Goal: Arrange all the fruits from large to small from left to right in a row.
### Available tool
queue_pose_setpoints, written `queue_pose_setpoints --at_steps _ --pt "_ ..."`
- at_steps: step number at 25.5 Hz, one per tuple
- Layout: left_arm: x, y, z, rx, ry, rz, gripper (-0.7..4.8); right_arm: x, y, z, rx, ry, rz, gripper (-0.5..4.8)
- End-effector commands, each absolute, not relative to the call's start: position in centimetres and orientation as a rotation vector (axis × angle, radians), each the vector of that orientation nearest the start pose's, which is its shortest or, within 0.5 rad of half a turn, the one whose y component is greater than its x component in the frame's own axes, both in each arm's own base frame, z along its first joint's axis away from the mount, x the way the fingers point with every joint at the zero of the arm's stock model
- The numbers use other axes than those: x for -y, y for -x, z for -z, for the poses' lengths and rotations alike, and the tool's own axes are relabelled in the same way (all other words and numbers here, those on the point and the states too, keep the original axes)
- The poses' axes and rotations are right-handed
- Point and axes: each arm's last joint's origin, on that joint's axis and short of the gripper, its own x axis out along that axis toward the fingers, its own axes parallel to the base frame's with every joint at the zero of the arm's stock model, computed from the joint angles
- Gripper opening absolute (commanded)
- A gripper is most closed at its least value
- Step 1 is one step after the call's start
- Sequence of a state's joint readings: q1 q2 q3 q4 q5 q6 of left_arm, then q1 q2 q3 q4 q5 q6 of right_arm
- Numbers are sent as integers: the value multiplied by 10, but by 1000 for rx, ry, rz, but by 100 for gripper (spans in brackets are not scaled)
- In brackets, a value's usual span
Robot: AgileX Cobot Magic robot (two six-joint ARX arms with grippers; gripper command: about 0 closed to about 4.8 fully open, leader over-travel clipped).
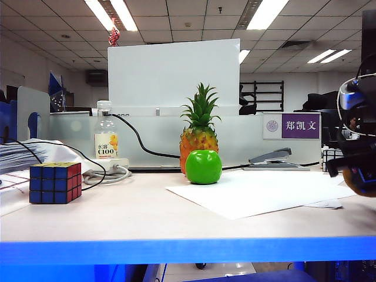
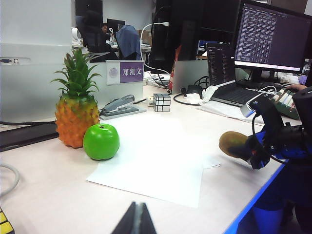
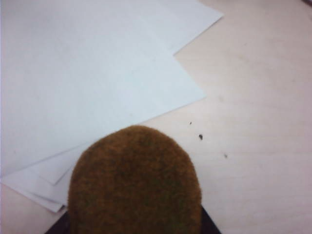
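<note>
A Rubik's cube point(image 1: 54, 183), labelled bottle point(image 1: 106, 138), stapler point(image 1: 271, 158) and white paper sheets point(image 1: 258, 191) occupy the desk point(image 1: 117, 217).

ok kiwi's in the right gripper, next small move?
Probably lower the kiwi the last bit onto the table just right of the white paper and let go. The right gripper holds it above the table edge; pineapple and apple already sit left. Left gripper is shut, idle.

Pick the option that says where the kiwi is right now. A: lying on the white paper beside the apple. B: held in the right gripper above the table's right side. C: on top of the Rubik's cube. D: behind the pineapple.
B: the left wrist view shows the kiwi clamped in the right gripper above the table, apart from the apple and pineapple.
</note>
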State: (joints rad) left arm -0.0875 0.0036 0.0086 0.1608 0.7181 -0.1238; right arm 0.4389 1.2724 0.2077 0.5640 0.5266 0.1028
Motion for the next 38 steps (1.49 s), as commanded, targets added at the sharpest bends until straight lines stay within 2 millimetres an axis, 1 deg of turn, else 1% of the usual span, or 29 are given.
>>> queue_pose_setpoints --at_steps 1,3,8,12,13,14,15,16,17,18,19,21,22,24,25,30,36,38 --pt "27 -87 -182 130 56 805 -6 -72 -185 -123 -439 125 77 -5" --pt "27 -87 -182 130 56 805 -6 -73 -186 -120 -453 123 49 -5" --pt "27 -87 -182 130 56 806 -6 -75 -190 -111 -467 129 49 -5" --pt "27 -87 -182 130 56 805 -6 -75 -192 -108 -462 126 49 -4" --pt "27 -87 -182 130 56 805 -6 -76 -192 -108 -460 125 50 3" --pt "27 -87 -182 130 56 805 -6 -76 -192 -109 -453 122 49 39" --pt "27 -87 -182 130 56 805 -6 -76 -192 -109 -447 119 49 86" --pt "27 -87 -182 130 56 805 -6 -76 -193 -110 -440 115 48 160" --pt "27 -87 -182 130 56 805 -6 -76 -193 -111 -435 113 48 219" --pt "27 -87 -182 130 56 805 -6 -76 -193 -111 -428 109 47 264" --pt "27 -87 -182 130 56 805 -6 -76 -193 -112 -421 105 42 291" --pt "27 -87 -182 130 56 805 -6 -77 -194 -112 -417 98 24 316" --pt "27 -87 -182 129 56 805 -6 -77 -194 -113 -415 96 24 358" --pt "27 -87 -182 130 56 805 -6 -77 -194 -113 -412 95 25 471" --pt "27 -87 -182 130 56 805 -6 -77 -194 -113 -409 94 25 479" --pt "27 -87 -182 130 56 806 -6 -78 -196 -118 -364 110 28 479" --pt "27 -87 -182 130 56 806 -6 -80 -200 -131 -226 77 8 479" --pt "27 -87 -182 130 56 806 -6 -83 -203 -138 -178 62 -37 479"
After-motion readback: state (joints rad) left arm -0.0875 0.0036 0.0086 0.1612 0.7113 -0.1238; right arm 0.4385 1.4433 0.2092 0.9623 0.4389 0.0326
